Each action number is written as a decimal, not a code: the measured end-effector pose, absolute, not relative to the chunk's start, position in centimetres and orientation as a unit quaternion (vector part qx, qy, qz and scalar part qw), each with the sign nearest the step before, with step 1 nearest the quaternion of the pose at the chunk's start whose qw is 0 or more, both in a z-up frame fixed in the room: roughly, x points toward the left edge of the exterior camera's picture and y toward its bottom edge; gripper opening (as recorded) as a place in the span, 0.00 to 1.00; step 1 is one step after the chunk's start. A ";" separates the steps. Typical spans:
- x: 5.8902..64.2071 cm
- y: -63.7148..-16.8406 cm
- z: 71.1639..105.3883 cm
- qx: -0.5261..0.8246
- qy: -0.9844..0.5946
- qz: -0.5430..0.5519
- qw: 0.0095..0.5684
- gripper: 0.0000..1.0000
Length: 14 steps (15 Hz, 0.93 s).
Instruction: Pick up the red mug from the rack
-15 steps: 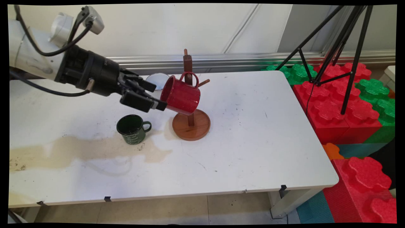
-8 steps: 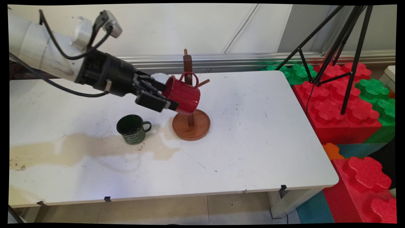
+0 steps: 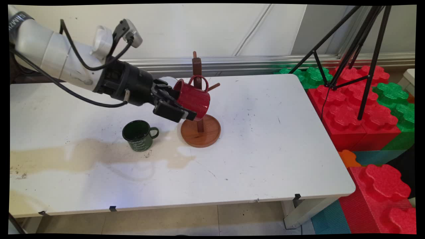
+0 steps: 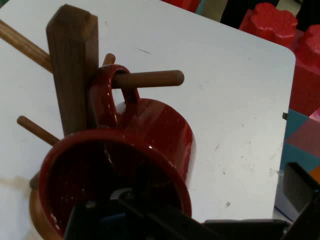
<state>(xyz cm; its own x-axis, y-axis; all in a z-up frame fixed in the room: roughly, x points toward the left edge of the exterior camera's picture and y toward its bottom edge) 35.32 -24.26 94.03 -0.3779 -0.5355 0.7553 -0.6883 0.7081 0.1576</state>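
So the end effector is right at the rim of the red mug, which hangs tilted by its handle on a peg of the wooden mug rack, mouth facing the arm. In the hand view one finger looks to reach inside the mug while the other sits well outside, so it's spread open around the rim wall, not clamped yet as far as I can see. The mug looks like enamelled metal: light, rigid, glossy, probably slippery, so the rim wall seems the place to pinch. A green mug stands upright on the counter just beside the rack's base, next to a brownish stain.
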 end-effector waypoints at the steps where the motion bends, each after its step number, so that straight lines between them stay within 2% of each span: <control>1: 35.2 -24.3 93.9 0.371 -0.825 0.091 0.417 1.00; 12: 34.5 -24.2 92.6 0.373 -0.827 0.086 0.413 1.00; 13: 34.5 -24.2 92.5 0.373 -0.826 0.088 0.413 0.00; 14: 34.5 -24.2 92.5 0.372 -0.826 0.090 0.413 0.00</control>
<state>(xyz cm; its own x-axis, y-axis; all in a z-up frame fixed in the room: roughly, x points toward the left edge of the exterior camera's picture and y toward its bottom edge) 34.54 -24.23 92.48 -0.3821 -0.5407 0.7494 -0.6900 0.7064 0.1578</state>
